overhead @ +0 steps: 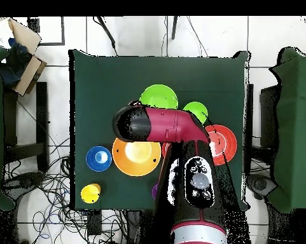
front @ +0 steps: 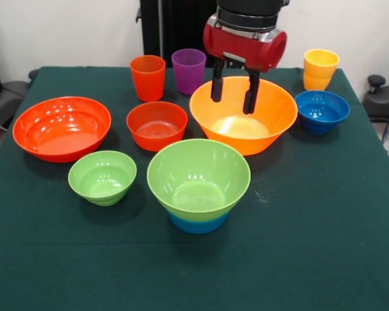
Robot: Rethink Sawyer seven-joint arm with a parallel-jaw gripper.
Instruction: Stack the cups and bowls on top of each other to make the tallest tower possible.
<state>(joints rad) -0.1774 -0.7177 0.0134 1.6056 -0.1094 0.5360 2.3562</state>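
Observation:
My gripper (front: 232,102) is open, with nothing between its two black fingers, which hang high above the near side of the large yellow-orange bowl (front: 246,142) (overhead: 137,160). The tower (front: 198,178) stands in front of it: a light green bowl (overhead: 158,98) nested on a light blue bowl (front: 198,223). To its left sit a small green bowl (front: 102,176) (overhead: 195,112), a medium red-orange bowl (front: 157,124) and a large red-orange bowl (front: 61,127) (overhead: 222,143). The orange-red cup (front: 148,78) and purple cup (front: 188,70) stand at the back. The yellow cup (front: 320,69) (overhead: 90,192) and dark blue bowl (front: 321,111) (overhead: 98,158) are at the right.
All pieces rest on a dark green cloth-covered table (front: 311,246). In the overhead view the red and black arm (overhead: 180,127) covers the medium bowl, the two back cups and the gripper itself. Cables and chairs surround the table.

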